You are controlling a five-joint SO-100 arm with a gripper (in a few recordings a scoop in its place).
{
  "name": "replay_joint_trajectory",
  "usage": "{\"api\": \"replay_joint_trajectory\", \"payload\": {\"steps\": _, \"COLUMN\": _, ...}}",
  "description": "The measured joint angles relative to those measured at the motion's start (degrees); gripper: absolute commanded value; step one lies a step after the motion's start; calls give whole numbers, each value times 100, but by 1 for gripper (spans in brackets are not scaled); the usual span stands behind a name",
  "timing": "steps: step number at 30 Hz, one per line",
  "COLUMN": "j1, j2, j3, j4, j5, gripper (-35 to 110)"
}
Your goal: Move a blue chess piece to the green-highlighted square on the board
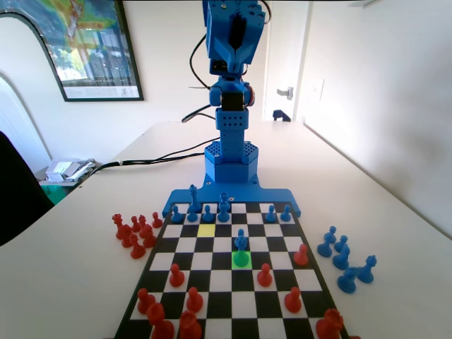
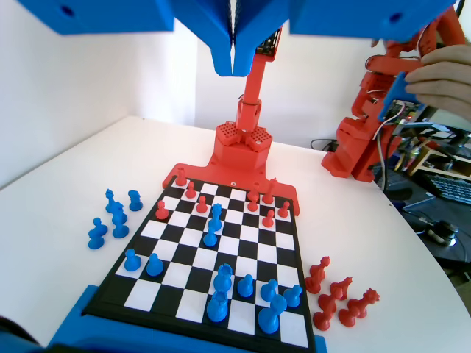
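The board (image 1: 185,244) lies in front of the blue arm's base. Its green-highlighted square (image 1: 241,259) is in the middle of the board. A small blue chess piece (image 1: 241,241) stands at that square's far edge, its foot in the green glow. In the wrist view, two small blue pieces (image 2: 213,224) stand one behind the other at mid-board. I cannot tell which of them sits on the highlighted square. My gripper (image 1: 236,32) is raised high above the board's far end. In the wrist view its jaws (image 2: 235,62) are pressed together with nothing between them.
A paler yellow square (image 1: 206,229) lies to the left, two rows farther away. Blue pieces fill the far rows (image 1: 223,210) and red pieces (image 1: 264,275) the near ones. Captured red pieces (image 1: 134,233) lie left of the board and blue ones (image 1: 342,258) right.
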Motion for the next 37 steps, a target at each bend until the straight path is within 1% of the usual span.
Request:
{"api": "replay_joint_trajectory", "payload": {"steps": 6, "j1": 132, "j2": 79, "j3": 0, "j4": 0, "j5": 44, "gripper": 1}}
{"api": "replay_joint_trajectory", "payload": {"steps": 37, "j1": 132, "j2": 123, "j3": 0, "j4": 0, "j5": 44, "gripper": 1}}
